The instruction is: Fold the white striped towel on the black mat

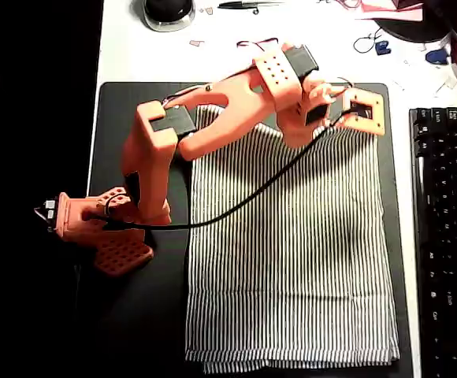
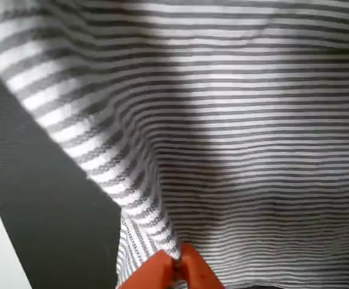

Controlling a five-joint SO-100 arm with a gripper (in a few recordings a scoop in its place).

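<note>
The white striped towel [image 1: 291, 260] lies spread over the black mat [image 1: 134, 315] in the overhead view, reaching from the mat's far edge to its near edge. My orange gripper [image 1: 348, 113] sits near the middle of the towel's far edge. In the wrist view the gripper [image 2: 176, 271] is shut on the towel [image 2: 234, 150], pinching its edge. A raised ridge of cloth runs up to the fingertips [image 2: 195, 277]. Beside the cloth, bare mat [image 2: 42, 198] shows on the left.
A black keyboard [image 1: 449, 236] lies just right of the mat. The white desk [image 1: 126, 47] beyond the mat holds a round black object [image 1: 168, 9] and small clutter. The arm's black cable [image 1: 244, 197] drapes across the towel. The arm's base [image 1: 102, 220] stands on the mat's left side.
</note>
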